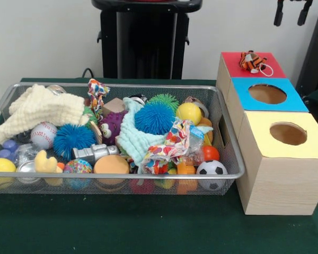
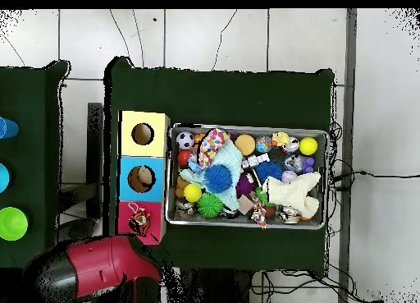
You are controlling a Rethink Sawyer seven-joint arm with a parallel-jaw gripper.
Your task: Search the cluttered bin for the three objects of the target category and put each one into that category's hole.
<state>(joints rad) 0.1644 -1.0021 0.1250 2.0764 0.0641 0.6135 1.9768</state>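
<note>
the arm (image 2: 90, 267) is sitting drawn back by the red-topped box (image 2: 141, 220), and its pincer is showing clearly in the front view, wide open. the pale yellow duck (image 1: 45, 161) is lying at the cluttered bin's (image 1: 122, 177) front rim, well apart from the arm. to do the search well, it is probably worth descending straight over the duck, clear of the neighbouring yellow ball (image 1: 1, 165), before carrying it to the blue box's hole (image 1: 267, 93).

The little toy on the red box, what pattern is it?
Orange with black stripes, like a tiger; the striped toy shows best in the front view.
</note>
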